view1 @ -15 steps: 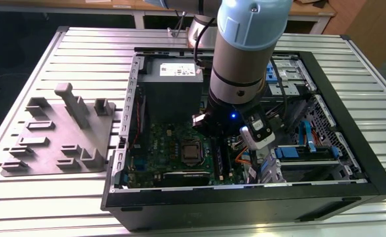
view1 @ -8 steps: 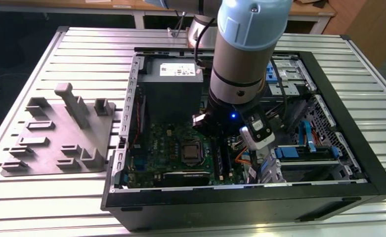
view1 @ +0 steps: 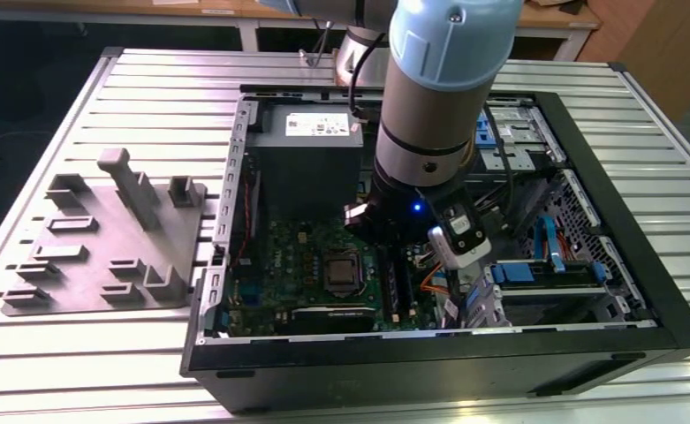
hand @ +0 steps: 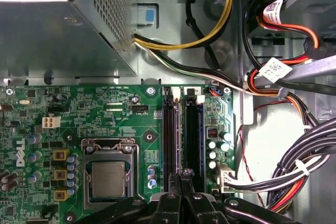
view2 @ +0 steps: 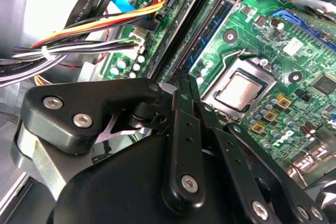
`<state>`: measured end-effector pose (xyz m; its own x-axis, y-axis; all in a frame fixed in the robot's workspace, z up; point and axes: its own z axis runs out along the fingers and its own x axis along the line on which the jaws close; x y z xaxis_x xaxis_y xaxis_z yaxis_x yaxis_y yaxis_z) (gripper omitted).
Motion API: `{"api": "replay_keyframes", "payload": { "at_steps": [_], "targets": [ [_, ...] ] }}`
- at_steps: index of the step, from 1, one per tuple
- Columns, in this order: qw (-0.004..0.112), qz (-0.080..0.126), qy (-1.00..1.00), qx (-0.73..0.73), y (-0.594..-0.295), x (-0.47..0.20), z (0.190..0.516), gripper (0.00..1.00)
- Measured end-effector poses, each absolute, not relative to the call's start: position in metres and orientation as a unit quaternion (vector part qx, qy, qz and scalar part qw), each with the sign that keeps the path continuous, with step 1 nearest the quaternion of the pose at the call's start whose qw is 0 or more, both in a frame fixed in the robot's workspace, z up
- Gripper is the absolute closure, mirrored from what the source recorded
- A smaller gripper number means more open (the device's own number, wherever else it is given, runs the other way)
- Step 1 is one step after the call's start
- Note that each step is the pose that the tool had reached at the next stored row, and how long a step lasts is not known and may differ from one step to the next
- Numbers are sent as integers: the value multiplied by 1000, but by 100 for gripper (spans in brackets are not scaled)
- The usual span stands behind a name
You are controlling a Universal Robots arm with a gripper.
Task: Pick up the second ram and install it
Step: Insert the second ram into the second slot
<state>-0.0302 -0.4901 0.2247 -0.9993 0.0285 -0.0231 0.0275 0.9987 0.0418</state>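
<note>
Claw [hand: 181, 177] is hanging pressed together over the black memory slots [hand: 191, 129], one silver processor [hand: 107, 178] sitting just beside them.

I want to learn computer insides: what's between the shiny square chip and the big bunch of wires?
In the first wrist view, two long black slot rails run side by side between the chip and the wires.

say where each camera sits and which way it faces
Exterior view: off the arm, high, looking down into the computer case; the arm shows.
First wrist view: at the wrist, straight down past the gripper onto the motherboard.
Second wrist view: at the wrist, slanting across the gripper.
Both wrist views share the processor socket and memory slots.
</note>
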Motion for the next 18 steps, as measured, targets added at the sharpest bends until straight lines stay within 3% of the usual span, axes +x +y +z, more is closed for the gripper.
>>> {"api": "replay_keyframes", "payload": {
  "at_steps": [18],
  "targets": [
    [12, 22, 1000, 14, -490, -30, 219, 89]
  ]
}}
